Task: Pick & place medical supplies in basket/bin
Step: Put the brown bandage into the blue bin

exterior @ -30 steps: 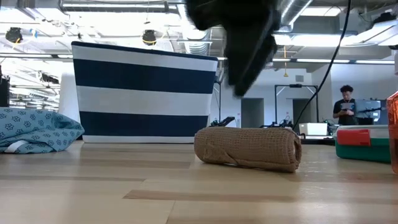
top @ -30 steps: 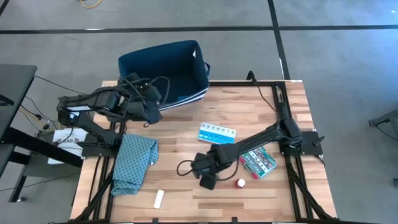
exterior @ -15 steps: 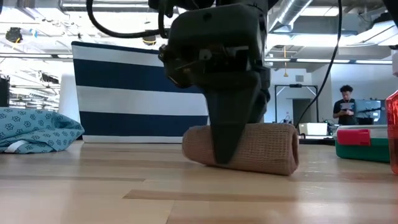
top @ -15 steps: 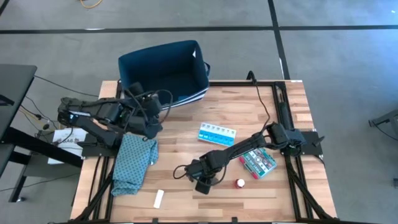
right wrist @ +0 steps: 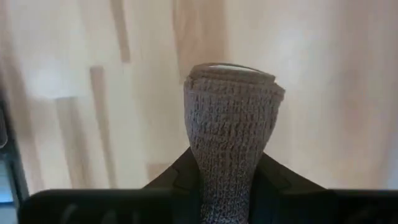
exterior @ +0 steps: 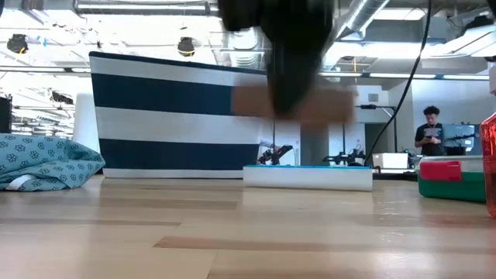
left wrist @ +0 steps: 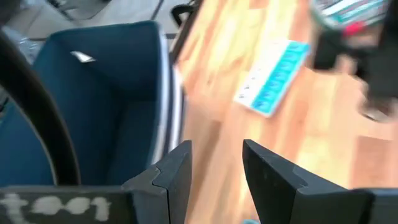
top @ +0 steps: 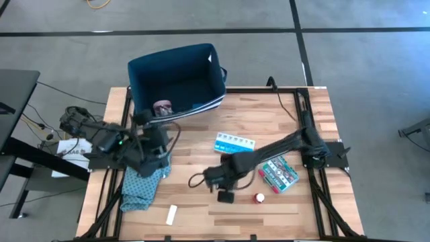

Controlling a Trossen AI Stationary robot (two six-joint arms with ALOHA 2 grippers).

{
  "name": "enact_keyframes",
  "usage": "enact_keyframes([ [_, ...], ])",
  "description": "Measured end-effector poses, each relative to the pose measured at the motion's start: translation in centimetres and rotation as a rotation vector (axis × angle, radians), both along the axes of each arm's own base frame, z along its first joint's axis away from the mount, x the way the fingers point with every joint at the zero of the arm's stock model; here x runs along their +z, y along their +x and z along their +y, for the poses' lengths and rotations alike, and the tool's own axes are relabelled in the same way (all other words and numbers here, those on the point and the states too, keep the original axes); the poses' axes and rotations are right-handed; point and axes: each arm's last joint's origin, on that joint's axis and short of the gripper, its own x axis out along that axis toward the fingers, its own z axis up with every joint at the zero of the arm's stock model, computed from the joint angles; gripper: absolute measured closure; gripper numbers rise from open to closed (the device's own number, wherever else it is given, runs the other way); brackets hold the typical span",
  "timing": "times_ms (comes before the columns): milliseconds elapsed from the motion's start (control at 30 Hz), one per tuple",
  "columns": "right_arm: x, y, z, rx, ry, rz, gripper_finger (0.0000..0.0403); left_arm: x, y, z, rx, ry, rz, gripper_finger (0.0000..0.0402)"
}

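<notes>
— Right gripper pinches the brown roll, lifted off the surface, well short of the bin.
— Could slip out; left fingers sit spread, empty.

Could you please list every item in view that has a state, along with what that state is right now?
Right pincer: shut on the brown roll, lifted off the table.
Left pincer: open, empty, over the teal cloth.
Bin: upright, open-topped, pink roll inside.
Pill organiser: flat on the table.
Flat box: flat on the table.
Red-white cap: on the table.
White stick: lying flat.
</notes>
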Motion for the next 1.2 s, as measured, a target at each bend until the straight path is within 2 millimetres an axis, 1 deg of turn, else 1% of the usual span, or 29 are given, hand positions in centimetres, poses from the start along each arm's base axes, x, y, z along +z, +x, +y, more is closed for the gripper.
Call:
enact_keyframes([
  [67,3.7,-0.9,-1.2,0.040,-0.118,-0.090,0.0330,0.0,-0.5,-1.0,-0.020,-0.018,-0.024,0.0267],
  [133,7.5,-2.2,-3.0,0.035,-0.271,-0.199,0.0324,0.1,-0.9,-1.7,-0.025,-0.020,-0.060,0.0267],
  [200,11.9,-3.8,-4.9,0.006,-0.396,-0.352,0.0320,0.2,-1.4,-2.4,-0.020,-0.024,-0.109,0.0267],
  [267,15.8,-5.8,-6.7,-0.039,-0.486,-0.495,0.0318,0.2,-1.8,-3.1,-0.016,-0.040,-0.153,0.0267],
  [333,18.9,-7.1,-8.7,-0.066,-0.548,-0.627,0.0317,0.1,-2.1,-3.9,-0.022,-0.061,-0.170,0.0267],
  [400,21.4,-7.8,-10.8,-0.087,-0.583,-0.765,0.0317,-0.4,-2.2,-4.8,-0.034,-0.061,-0.175,0.0267],
  [467,23.5,-8.3,-13.3,-0.111,-0.584,-0.904,0.0317,-1.1,-2.2,-5.6,-0.039,-0.037,-0.182,0.0267],
  [500,24.2,-8.4,-14.5,-0.109,-0.564,-0.961,0.0317,-1.5,-2.2,-5.9,-0.040,-0.021,-0.188,0.0267],
  [567,24.6,-8.3,-17.0,-0.077,-0.494,-1.030,0.0316,-2.4,-2.2,-6.6,-0.039,0.005,-0.193,0.0267],
  [600,24.5,-8.0,-18.2,-0.057,-0.445,-1.047,0.0316,-2.9,-2.1,-6.8,-0.030,0.012,-0.198,0.0267],
  [667,23.4,-6.9,-20.5,-0.029,-0.355,-1.049,0.0316,-4.0,-2.0,-7.1,-0.004,0.023,-0.214,0.0267],
  [733,21.6,-5.3,-22.7,-0.037,-0.311,-1.017,0.0316,-5.3,-2.0,-7.2,0.030,0.025,-0.228,0.0267],
  [800,19.5,-3.8,-25.0,-0.063,-0.309,-0.963,0.0316,-7.0,-2.1,-7.2,0.089,0.007,-0.253,0.0267],
  [867,17.3,-2.5,-27.0,-0.051,-0.326,-0.911,0.0315,-9.1,-2.2,-7.1,0.163,-0.026,-0.267,0.0267],
  [933,15.6,-1.8,-28.7,-0.043,-0.330,-0.867,0.0310,-11.3,-2.5,-6.9,0.243,-0.076,-0.229,0.0267],
  [1000,14.4,-1.1,-29.8,-0.053,-0.327,-0.856,0.0300,-13.5,-2.8,-6.7,0.324,-0.132,-0.189,0.0267],
  [1067,13.7,-0.9,-30.5,-0.064,-0.325,-0.838,0.0284,-15.2,-3.2,-6.7,0.380,-0.175,-0.158,0.0267],
  [1133,13.1,-0.5,-31.1,-0.071,-0.330,-0.841,0.0265,-16.1,-3.3,-6.7,0.411,-0.205,-0.148,0.0267],
  [1200,12.7,-0.5,-31.3,-0.074,-0.326,-0.821,0.0246,-16.6,-3.2,-7.0,0.424,-0.257,-0.137,0.0267],
])
